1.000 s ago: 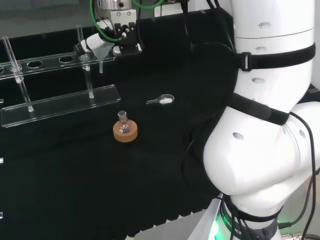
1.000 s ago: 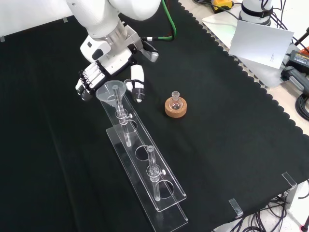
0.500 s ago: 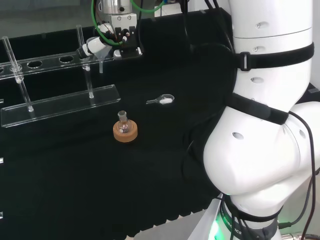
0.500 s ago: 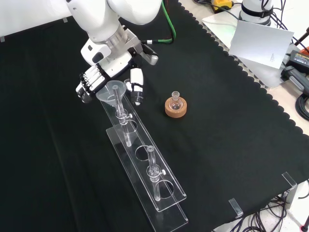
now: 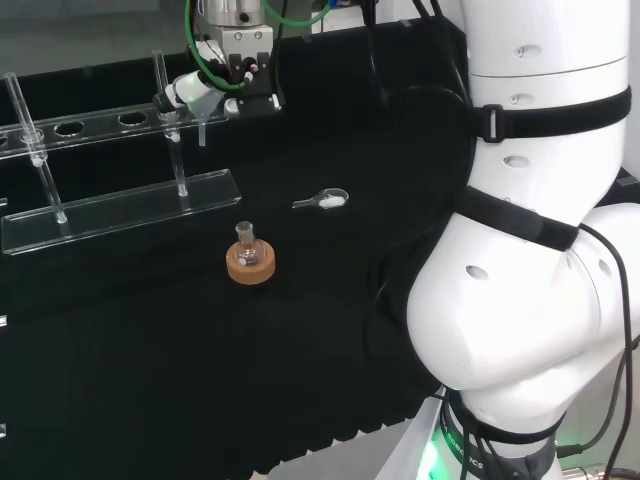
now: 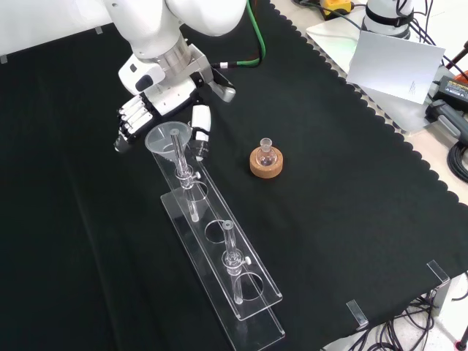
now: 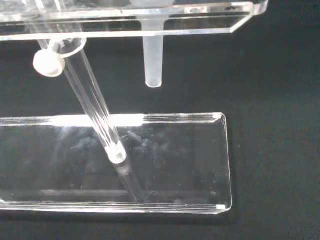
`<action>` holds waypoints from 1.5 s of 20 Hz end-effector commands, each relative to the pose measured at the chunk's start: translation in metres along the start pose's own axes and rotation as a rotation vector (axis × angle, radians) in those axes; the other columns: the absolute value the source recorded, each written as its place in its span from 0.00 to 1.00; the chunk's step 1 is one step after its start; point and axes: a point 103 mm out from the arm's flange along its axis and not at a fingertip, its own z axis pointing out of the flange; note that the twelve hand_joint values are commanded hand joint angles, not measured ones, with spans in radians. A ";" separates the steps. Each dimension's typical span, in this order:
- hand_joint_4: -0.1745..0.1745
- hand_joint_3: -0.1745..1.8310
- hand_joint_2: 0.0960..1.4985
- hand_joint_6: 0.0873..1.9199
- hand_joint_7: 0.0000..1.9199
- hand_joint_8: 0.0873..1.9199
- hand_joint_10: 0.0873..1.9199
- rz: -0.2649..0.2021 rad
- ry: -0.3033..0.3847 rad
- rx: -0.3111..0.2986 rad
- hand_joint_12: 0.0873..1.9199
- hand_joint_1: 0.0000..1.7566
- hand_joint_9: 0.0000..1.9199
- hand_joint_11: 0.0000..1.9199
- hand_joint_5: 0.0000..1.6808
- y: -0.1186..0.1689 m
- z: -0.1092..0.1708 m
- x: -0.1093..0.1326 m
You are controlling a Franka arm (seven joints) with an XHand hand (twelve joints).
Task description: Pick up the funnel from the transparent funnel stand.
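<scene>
Funnel (image 6: 169, 138) sits in the end hole of the transparent funnel stand (image 6: 219, 256), between the hand's (image 6: 157, 110) part-curled fingers and thumb, ungripped; closing on its cone comes next

You see black cloth (image 6: 351, 183) under everything, scalloped edge. Hand (image 6: 157, 110) white with black segments. Funnel (image 6: 170, 139) just below hand in your front view: clear, faintly frosted. Funnel stand (image 6: 219, 248) clear, edges catching white glare; white screw knob (image 7: 48, 64) on post. Right of hand, front view: tan cork ring (image 6: 266, 162) under small clear flask (image 6: 266, 151). Green cables (image 5: 215, 60) above hand in head view.
</scene>
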 end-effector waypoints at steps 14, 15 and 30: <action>0.47 0.10 0.47 0.00 0.22 0.28 0.37 0.025 -0.026 -0.004 0.74 0.23 0.14 0.00 0.21 0.007 0.001 -0.009; 0.47 0.10 0.47 0.00 0.23 0.28 0.36 0.027 -0.023 -0.004 0.74 0.23 0.15 0.00 0.22 0.007 0.001 -0.009; 0.45 0.10 0.50 0.00 0.34 0.30 0.31 0.042 0.000 -0.043 0.77 0.25 0.24 0.00 0.31 0.004 -0.003 -0.019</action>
